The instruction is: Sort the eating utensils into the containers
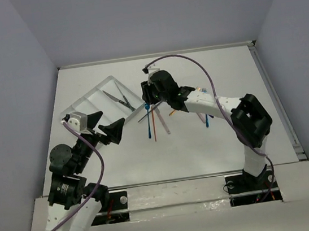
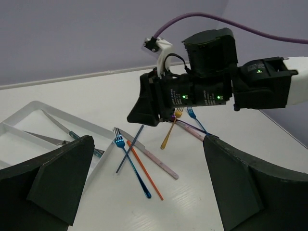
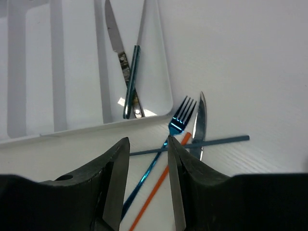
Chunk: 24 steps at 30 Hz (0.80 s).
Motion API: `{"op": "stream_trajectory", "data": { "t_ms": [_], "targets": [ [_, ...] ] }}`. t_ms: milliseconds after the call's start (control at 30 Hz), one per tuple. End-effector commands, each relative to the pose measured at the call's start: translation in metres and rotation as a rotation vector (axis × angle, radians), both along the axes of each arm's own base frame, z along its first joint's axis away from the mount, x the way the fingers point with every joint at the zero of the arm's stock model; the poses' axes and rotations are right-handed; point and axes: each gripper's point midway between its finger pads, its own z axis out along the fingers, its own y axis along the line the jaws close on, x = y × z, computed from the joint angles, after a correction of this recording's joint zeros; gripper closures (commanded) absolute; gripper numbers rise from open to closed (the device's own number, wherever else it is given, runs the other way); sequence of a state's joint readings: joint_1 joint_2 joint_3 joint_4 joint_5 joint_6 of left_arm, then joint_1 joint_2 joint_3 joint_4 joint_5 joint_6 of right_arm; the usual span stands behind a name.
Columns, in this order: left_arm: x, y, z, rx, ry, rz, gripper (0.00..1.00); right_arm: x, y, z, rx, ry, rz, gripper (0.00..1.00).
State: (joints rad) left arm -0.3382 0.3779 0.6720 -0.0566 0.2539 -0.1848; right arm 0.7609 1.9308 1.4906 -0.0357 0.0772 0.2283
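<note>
The white tray [image 1: 81, 102] lies at the far left and holds two knives [image 1: 123, 101] crossed in one compartment. Loose utensils lie right of it: a blue fork [image 1: 147, 122], an orange utensil [image 1: 154, 126], a pink-handled knife [image 1: 163, 123], a grey-blue stick [image 1: 145, 116], a gold fork [image 1: 172, 113] and another blue fork [image 1: 205, 119]. My right gripper [image 3: 147, 144] is open and empty, its fingers either side of the blue fork's [image 3: 180, 118] handle, well above it. My left gripper [image 1: 109, 120] is open and empty beside the tray's near corner.
The tray's rim [image 3: 166, 82] lies just left of the blue fork's head. In the left wrist view the right arm [image 2: 211, 82] hangs over the gold fork [image 2: 171, 129] and a purple utensil [image 2: 192, 128]. White walls edge the table.
</note>
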Motion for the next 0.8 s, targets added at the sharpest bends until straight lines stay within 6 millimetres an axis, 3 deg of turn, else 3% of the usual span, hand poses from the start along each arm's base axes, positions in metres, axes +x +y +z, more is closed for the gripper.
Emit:
{"op": "stream_trajectory", "data": {
  "t_ms": [0,167,333,500,700,767],
  "targets": [
    [-0.008,0.000,0.027,-0.032,-0.082,-0.018,0.01,-0.015,-0.049,-0.042,-0.107,0.044,-0.165,0.56],
    [-0.010,0.000,0.028,-0.034,-0.088,-0.019,0.01,-0.048,-0.072,-0.076,-0.154,0.124,-0.166,0.52],
    [-0.009,0.000,0.027,-0.032,-0.083,-0.021,0.01,-0.064,-0.060,-0.087,-0.168,0.154,-0.104,0.51],
    [-0.009,0.000,0.027,-0.033,-0.086,-0.019,0.01,-0.070,-0.060,-0.112,-0.242,0.187,-0.115,0.51],
    [-0.010,0.000,0.028,-0.034,-0.089,-0.021,0.01,-0.071,-0.075,-0.135,-0.323,0.213,-0.167,0.59],
    [-0.010,0.000,0.028,-0.034,-0.091,-0.021,0.01,-0.070,-0.079,-0.137,-0.334,0.210,-0.183,0.74]
  ]
}}
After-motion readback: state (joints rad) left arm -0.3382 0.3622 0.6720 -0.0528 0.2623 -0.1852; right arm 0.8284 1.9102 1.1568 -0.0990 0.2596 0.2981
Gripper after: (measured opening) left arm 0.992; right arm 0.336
